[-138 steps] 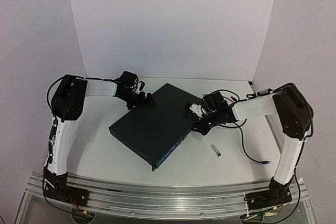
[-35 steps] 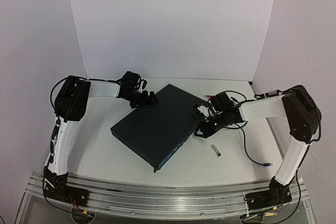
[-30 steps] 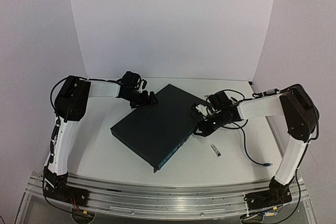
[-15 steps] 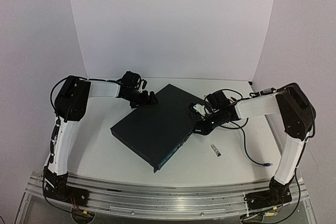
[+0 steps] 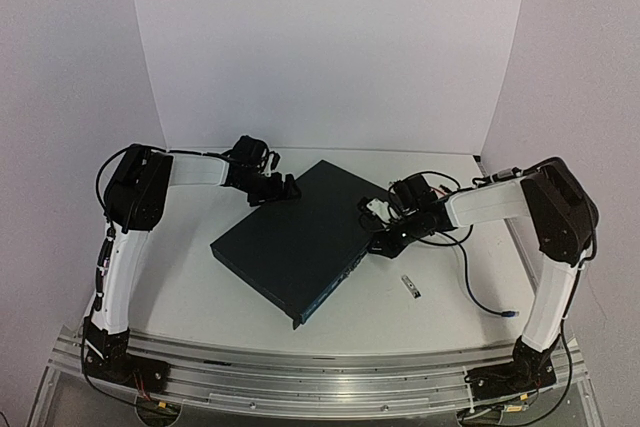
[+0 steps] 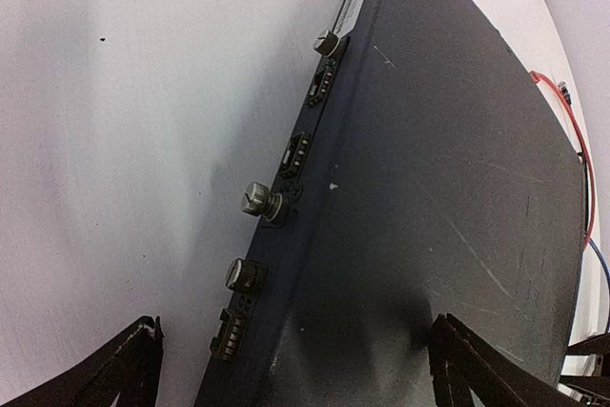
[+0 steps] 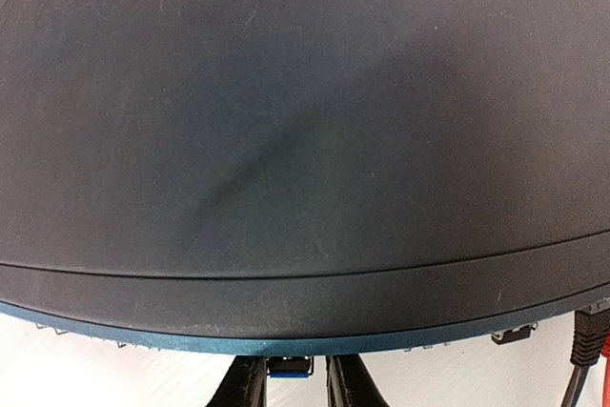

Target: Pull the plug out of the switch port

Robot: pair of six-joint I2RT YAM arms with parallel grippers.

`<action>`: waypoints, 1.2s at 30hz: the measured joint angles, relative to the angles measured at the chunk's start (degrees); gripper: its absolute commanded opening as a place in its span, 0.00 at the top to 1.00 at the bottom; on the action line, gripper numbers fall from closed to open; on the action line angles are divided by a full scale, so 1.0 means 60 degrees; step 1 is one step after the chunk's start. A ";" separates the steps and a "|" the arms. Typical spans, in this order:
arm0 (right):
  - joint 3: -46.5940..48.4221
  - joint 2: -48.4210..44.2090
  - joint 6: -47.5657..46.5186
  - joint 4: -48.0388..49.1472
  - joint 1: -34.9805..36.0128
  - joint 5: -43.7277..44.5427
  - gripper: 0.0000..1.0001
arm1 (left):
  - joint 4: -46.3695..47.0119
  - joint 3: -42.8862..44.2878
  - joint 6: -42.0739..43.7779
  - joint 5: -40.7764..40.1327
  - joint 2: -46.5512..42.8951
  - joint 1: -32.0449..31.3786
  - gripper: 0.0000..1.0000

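The plug (image 7: pixel 291 366) is flanked closely by the right tool (image 7: pixel 293 375), switch (image 7: pixel 305 140) just ahead — clamping cannot be told.

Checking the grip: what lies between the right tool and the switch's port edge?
A small blue plug, flanked by the right tool's fingers, sits against the switch's blue edge; the right wrist view shows it.

Dark blue-black switch (image 5: pixel 295 242), blue plug (image 7: pixel 289 365), white table (image 5: pixel 200 277)
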 measured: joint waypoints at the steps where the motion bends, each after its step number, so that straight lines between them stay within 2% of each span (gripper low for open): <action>1: 0.0000 0.0011 -0.0034 0.0014 0.0014 0.0016 0.83 | 0.0000 0.0000 0.0000 0.0000 0.0000 0.0000 0.03; 9: -0.0004 0.0084 -0.0165 0.0059 0.0151 0.0245 1.00 | 0.0007 0.0000 -0.0004 0.0000 0.0000 0.0000 0.03; 22: -0.0328 -0.0023 -0.0010 0.0495 0.0189 0.0504 1.00 | 0.0016 0.0039 0.0000 -0.0075 0.0052 0.0000 0.03; 36: -0.0920 -0.0205 0.0855 0.1358 0.0192 0.0578 1.00 | 0.0000 0.0321 0.0007 -0.0131 0.0240 0.0000 0.03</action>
